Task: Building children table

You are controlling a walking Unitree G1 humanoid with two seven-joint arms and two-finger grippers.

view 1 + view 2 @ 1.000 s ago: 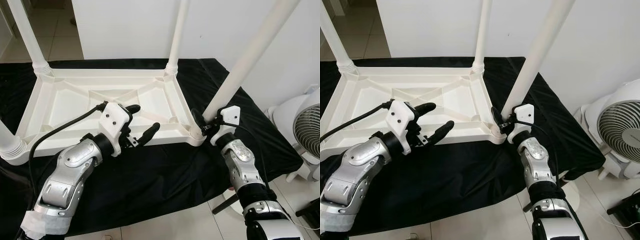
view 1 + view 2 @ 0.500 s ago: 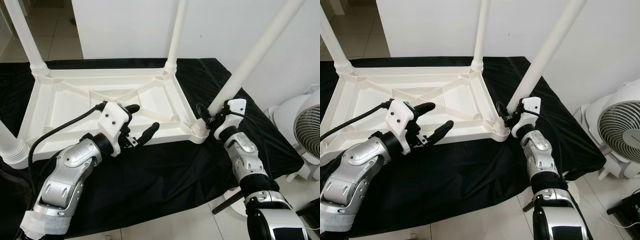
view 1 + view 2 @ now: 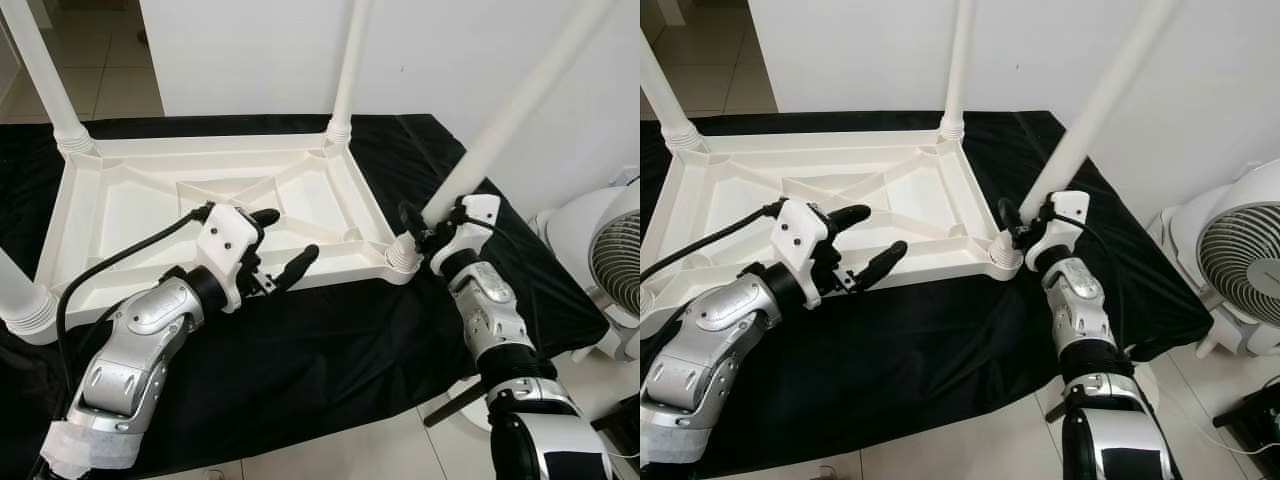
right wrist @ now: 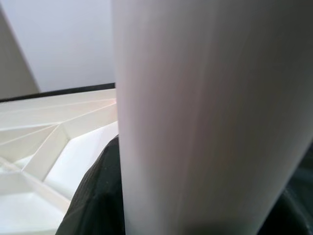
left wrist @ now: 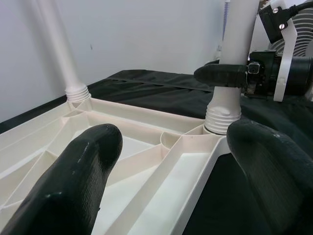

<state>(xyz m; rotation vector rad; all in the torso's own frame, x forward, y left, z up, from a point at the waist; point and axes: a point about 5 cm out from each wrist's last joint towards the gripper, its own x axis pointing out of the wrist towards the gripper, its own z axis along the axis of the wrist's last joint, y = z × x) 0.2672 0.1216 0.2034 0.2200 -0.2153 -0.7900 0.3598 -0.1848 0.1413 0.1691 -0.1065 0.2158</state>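
A: The near right leg (image 3: pixel 505 125) runs out past the picture's top edge, and so do the two far legs (image 3: pixel 350 60).

B: The near left leg (image 3: pixel 22 300) is cut by the side edge. In the right wrist view the leg is so close that it blurs, and the right gripper (image 3: pixel 422 226) perhaps clasps it; its far finger is hidden.

Table legs (image 3: pixel 345 70) around open underside (image 3: pixel 150 215)
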